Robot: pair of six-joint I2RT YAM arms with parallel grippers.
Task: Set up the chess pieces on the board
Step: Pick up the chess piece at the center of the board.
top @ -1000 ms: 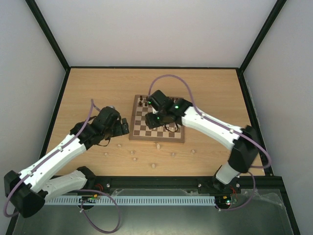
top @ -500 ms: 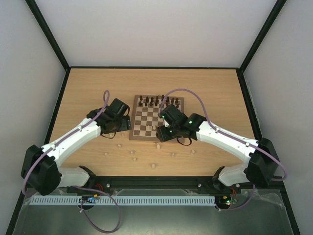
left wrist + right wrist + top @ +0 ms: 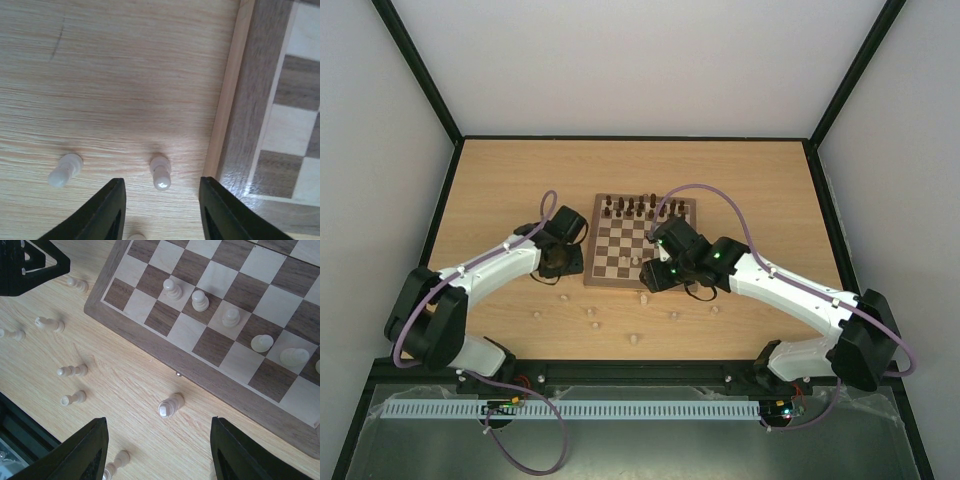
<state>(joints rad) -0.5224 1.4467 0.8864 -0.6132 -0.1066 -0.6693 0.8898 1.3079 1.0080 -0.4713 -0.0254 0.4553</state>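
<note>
Left gripper [image 3: 162, 202] and right gripper [image 3: 159, 442], both part-open and empty, by the square brown-and-cream checked wooden chessboard [image 3: 610, 250].
The left one sits low over the light-wood tabletop [image 3: 125, 75] at the board's left edge, jaws apart above a small pale beige pawn [image 3: 160, 173], not touching it. The right one hangs above another pale piece [image 3: 170, 405] just beside the near border. Several pale pieces [image 3: 200, 300] stand on near squares; dark brown pieces [image 3: 638, 208] line the far row.

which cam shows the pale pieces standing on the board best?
Right wrist: a row of pale pieces stands large and clear on the board. Top external shows them as specks, mostly behind the right arm. Left wrist catches only a board corner.
</note>
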